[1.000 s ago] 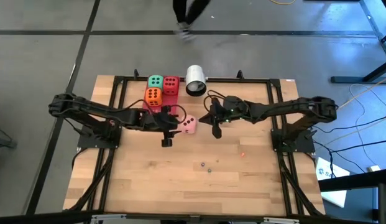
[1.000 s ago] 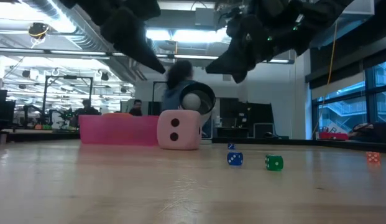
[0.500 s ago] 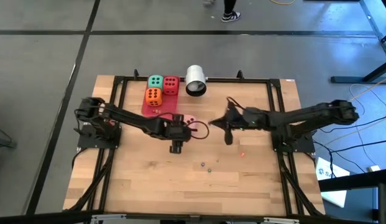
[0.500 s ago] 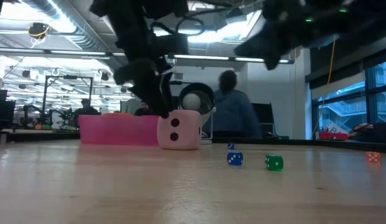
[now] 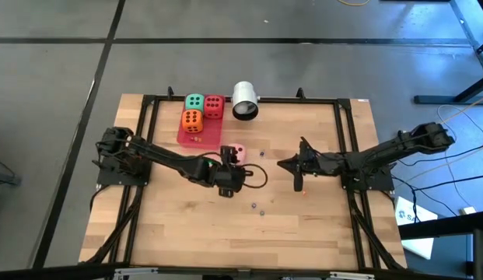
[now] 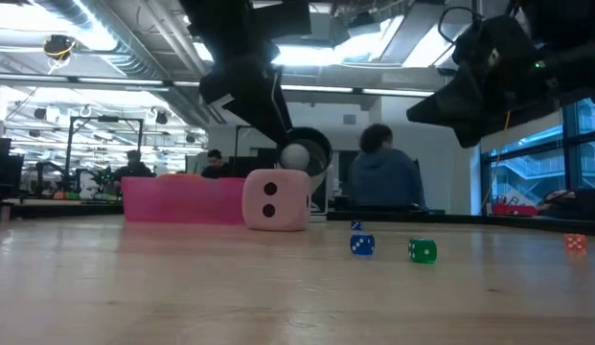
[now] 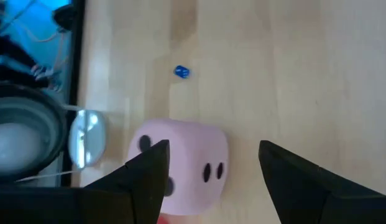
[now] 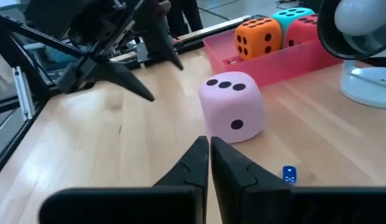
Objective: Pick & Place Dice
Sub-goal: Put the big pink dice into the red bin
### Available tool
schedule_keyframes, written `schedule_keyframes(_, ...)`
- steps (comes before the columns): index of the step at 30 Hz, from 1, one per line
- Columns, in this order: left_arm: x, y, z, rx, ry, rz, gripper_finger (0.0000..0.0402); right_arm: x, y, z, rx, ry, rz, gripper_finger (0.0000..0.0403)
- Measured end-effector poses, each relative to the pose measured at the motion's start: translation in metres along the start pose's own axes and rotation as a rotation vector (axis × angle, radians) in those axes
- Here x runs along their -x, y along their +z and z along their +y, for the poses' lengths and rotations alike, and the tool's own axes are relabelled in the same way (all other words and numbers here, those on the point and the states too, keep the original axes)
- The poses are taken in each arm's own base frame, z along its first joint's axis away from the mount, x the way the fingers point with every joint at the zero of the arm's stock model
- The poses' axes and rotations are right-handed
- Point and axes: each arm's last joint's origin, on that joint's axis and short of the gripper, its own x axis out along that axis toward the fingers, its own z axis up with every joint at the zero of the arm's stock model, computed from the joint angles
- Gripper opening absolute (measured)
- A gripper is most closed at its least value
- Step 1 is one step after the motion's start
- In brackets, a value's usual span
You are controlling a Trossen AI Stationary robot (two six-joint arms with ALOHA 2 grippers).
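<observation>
Left wrist view gives me what I need: the left gripper has its fingers spread wide, and the pink die sits on the bare wood just ahead of them, off to the left, partly behind the left finger, and not yet between the pads. I read that as an approach not yet lined up — jaws wide because the cube is bulky, nothing pinched so far. From overhead the left gripper is just on the near side of the pink die, close but apart from it.

The other three are already in the pink tray, well beyond my open fingers: the orange die, the green die and the red die, packed together toward one end, so there looks to be room for a fourth. That, I judge, is why the pink one is the target.

The right gripper is off to the far side of the die from my working tool, fingers pressed together and holding nothing — parked clear, I think, so it does not crowd the pick. Its wrist camera looks past its closed tips at the pink die.

Small stuff near the tool: a tiny blue die and a tiny green die on the wood, which I'd avoid sweeping. The white cylinder lies beyond the die, beside the tray.
</observation>
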Motion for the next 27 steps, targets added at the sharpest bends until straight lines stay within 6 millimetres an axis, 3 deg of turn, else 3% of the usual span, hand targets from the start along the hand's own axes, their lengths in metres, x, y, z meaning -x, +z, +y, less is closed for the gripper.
schedule_keyframes(11, -0.011, -0.006, -0.002, 0.116, 0.006, 0.061, 0.0251, 0.004, -0.004, 0.012, 0.014, 0.063, 0.012, 0.0020)
schedule_keyframes(20, -0.037, -0.014, -0.017, -0.042, 0.039, 0.143, 0.0264, 0.006, -0.006, 0.015, 0.022, 0.083, 0.021, 0.0020)
schedule_keyframes(27, -0.040, -0.015, -0.017, -0.090, 0.113, 0.161, 0.0265, 0.006, -0.006, 0.015, 0.024, 0.066, 0.018, 0.0020)
